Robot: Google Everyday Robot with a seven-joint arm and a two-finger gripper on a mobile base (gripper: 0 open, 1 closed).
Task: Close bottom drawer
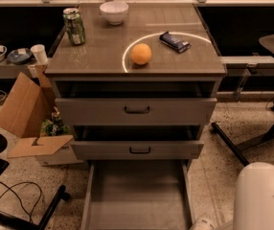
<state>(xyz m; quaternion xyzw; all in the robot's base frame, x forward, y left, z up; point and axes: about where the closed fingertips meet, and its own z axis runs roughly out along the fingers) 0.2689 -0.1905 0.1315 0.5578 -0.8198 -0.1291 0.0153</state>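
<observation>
The grey cabinet (136,73) has three drawers. The bottom drawer (137,195) is pulled far out toward me. Its long plain grey tray is empty, and its front panel and handle are cut off below the picture's edge. The middle drawer (137,150) and the top drawer (137,110) each stand out a little, with a dark gap above them. My white arm body (262,198) rises at the bottom right, to the right of the tray. A small white part (202,223) shows by the tray's right rail. My gripper is out of view.
On the cabinet top stand an orange (141,53), a green can (74,26), a white bowl (114,12) and a dark snack packet (175,41). An open cardboard box (29,114) stands left of the cabinet. Black chair legs and cables (17,205) lie bottom left. A desk leg (252,140) slants at the right.
</observation>
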